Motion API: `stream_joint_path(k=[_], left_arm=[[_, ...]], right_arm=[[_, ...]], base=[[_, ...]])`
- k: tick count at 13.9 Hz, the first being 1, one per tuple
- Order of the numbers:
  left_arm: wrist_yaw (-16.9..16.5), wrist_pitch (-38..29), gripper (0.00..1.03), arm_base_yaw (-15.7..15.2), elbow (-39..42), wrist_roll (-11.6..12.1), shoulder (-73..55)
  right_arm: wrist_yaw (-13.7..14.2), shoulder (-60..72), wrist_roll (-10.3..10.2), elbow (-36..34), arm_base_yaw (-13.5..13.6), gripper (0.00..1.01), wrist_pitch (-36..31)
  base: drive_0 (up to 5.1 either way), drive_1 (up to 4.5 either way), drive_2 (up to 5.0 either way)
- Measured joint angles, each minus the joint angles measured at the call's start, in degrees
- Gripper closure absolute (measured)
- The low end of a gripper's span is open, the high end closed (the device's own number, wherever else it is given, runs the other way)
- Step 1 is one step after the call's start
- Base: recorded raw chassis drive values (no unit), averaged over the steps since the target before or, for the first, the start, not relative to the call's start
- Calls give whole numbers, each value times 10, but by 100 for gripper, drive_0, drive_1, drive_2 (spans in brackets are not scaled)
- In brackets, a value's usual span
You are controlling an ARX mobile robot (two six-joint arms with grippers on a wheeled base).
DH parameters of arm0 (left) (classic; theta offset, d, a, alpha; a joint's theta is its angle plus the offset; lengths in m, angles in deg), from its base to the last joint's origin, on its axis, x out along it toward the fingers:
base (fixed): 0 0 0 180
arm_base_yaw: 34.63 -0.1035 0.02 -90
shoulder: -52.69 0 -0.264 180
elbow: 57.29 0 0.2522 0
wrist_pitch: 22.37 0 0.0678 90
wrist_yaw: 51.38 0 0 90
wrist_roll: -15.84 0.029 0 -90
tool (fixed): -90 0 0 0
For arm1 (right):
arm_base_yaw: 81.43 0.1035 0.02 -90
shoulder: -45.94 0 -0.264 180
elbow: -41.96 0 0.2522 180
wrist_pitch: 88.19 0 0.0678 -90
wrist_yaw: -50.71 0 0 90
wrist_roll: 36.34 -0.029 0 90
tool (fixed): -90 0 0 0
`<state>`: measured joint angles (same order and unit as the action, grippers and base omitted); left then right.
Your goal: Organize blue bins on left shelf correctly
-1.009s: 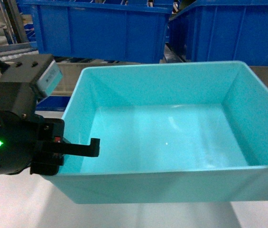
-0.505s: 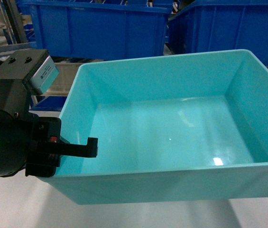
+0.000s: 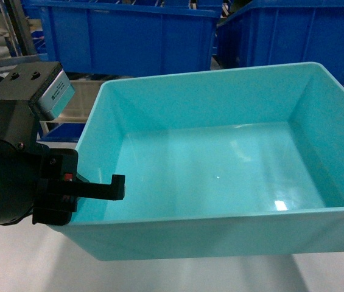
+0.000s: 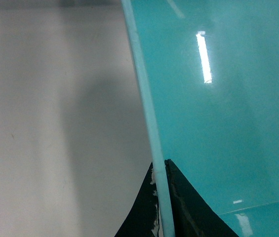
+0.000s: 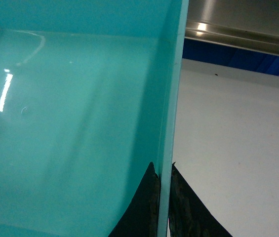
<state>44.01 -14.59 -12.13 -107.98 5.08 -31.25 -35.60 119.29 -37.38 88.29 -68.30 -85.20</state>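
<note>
I hold a pale turquoise bin [image 3: 220, 170] between my two arms, close in front of my head camera, its open top facing up and nothing inside it. My left gripper [image 3: 98, 191] is clenched on the bin's left wall: one black finger [image 3: 108, 188] reaches over the rim into the bin, and my left wrist camera shows the thin rim pinched between both fingers. My right gripper [image 5: 162, 197] is out of the head view, but its wrist camera shows its two dark fingers clamped on the bin's right wall, one on each side. Behind the bin stand dark blue crates [image 3: 129, 39] on a steel shelf [image 3: 19, 36]. Below lies a pale grey table top [image 4: 55, 123].
</note>
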Motion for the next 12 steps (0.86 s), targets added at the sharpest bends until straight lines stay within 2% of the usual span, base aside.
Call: stream_joint_path(k=[4,9,12], left_arm=[[0,0,101,0,0,0,0],[-1,2,101,0,0,0,0],[0,2,101,0,0,0,0]], right_arm=[[0,0,0,0,0,99,0],[0,0,0,-1,0,99,1],[0,0,0,-1,0,99,1]], base=[[0,-34,34],[-310,-151,482],[-473,169,309]])
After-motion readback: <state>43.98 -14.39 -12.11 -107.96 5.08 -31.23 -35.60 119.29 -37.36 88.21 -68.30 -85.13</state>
